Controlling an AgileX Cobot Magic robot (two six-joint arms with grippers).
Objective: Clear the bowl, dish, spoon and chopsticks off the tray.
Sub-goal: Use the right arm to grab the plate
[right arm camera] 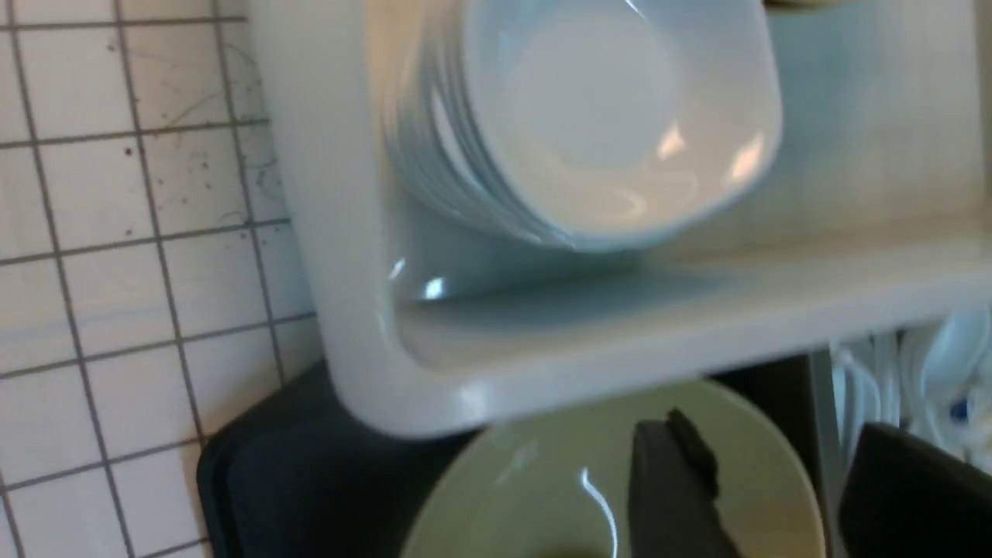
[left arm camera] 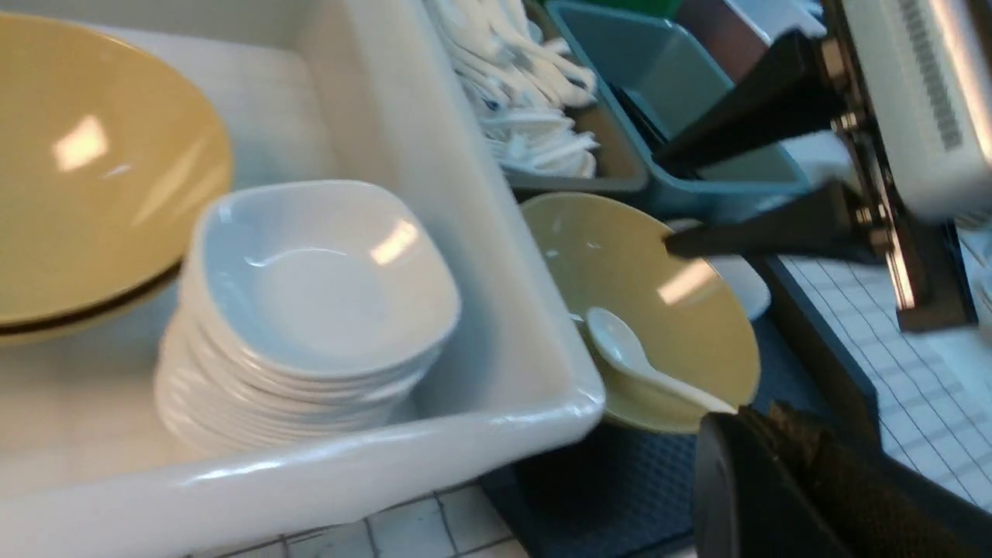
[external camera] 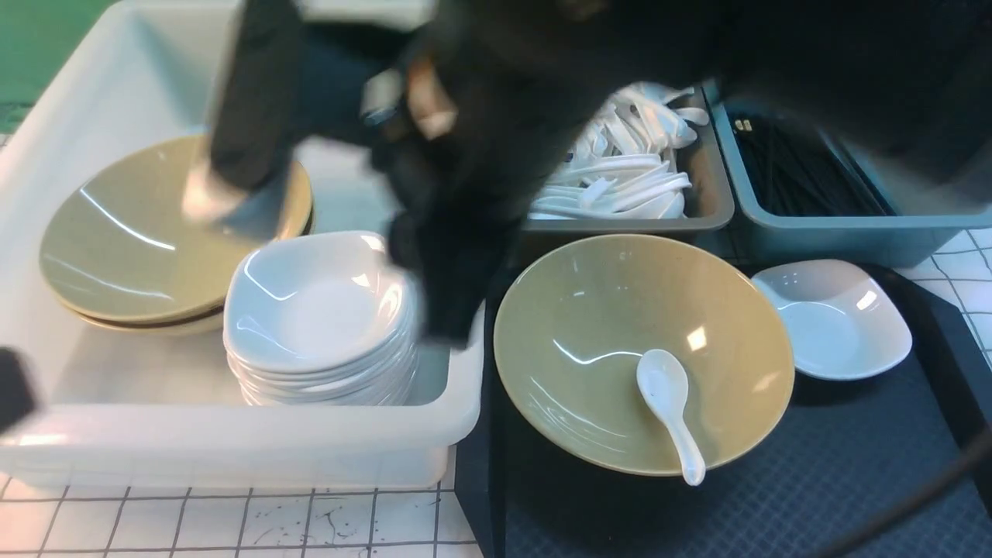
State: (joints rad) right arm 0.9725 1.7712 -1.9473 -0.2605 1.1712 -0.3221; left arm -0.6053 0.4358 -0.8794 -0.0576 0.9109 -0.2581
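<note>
The tub [external camera: 232, 449] fills the left of the front view, holding stacked olive bowls [external camera: 124, 232] and a pile of white dishes [external camera: 318, 325]. The tray [external camera: 814, 480] lies lower right, just beside the tub. On it sits the bowl [external camera: 589, 325], with a dish [external camera: 837, 318] just beside its right rim. The spoon [external camera: 663, 387] rests inside the bowl, handle over the near rim. Chopsticks [external camera: 806, 178] lie in the upper-right bin [external camera: 837, 232]. The right gripper [left arm camera: 673, 201] hangs over the tub, fingers parted and empty; the left gripper [left arm camera: 775, 480] is too hidden to judge.
</note>
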